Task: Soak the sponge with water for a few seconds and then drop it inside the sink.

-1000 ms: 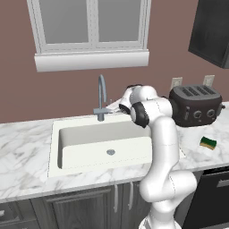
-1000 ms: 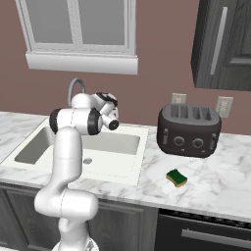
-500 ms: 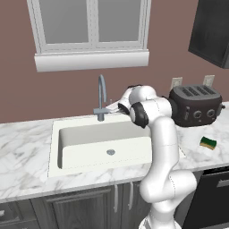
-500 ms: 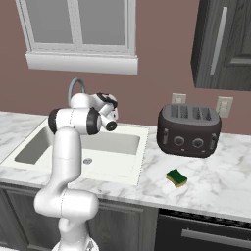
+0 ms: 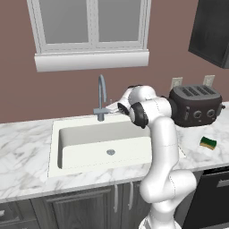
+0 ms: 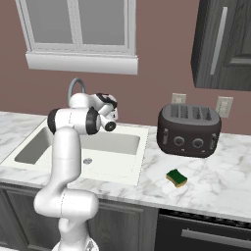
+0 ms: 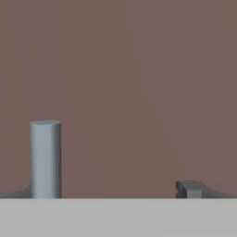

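The yellow sponge (image 5: 208, 142) with its green scrub layer lies on the marble counter right of the sink, in front of the toaster; it is the same sponge (image 6: 176, 177) in the right base view. My gripper (image 5: 117, 107) hovers behind the off-white sink (image 5: 56, 147), just right of the grey gooseneck tap (image 5: 102, 89), far from the sponge. It is open and holds nothing. In the hand view one dark fingertip (image 7: 190, 189) sits low right, and the tap's grey stem (image 7: 45, 159) stands at the left against the brown wall. No water stream is visible.
A dark toaster (image 5: 195, 105) stands at the back right of the counter, with wall outlets behind it. A window sill (image 5: 91, 60) juts out above the tap. Dark cabinets (image 6: 225, 44) hang at the upper right.
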You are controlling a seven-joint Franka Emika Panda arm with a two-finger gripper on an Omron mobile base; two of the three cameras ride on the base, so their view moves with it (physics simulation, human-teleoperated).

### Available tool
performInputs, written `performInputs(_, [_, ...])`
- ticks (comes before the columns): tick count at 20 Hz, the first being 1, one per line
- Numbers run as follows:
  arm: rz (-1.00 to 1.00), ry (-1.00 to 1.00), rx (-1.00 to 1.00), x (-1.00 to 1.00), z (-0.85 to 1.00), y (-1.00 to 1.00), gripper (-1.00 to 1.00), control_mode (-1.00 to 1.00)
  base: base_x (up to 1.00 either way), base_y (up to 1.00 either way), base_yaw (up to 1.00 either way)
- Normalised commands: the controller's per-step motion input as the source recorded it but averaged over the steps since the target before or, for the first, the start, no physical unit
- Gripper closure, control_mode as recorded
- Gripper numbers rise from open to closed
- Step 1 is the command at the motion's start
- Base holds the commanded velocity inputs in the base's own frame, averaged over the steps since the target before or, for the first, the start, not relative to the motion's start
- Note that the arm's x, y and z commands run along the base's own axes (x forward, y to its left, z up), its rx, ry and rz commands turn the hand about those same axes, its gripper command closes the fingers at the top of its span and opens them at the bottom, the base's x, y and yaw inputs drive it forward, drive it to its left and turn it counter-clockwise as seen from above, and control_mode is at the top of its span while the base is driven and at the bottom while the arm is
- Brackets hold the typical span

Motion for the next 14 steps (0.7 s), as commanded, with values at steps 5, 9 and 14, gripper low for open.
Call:
performInputs(5, [-0.02,0.0,0.0,0.0,-0.16,-0.27,-1.0,-1.0,0.0,0.0,0.0])
performInputs(9, [-0.02,0.0,0.0,0.0,-0.22,-0.36,-1.0,-1.0,0.0,0.0,0.0])
performInputs(14, [-0.03,0.0,0.0,0.0,-0.22,-0.36,-1.0,-1.0,0.0,0.0,0.0])
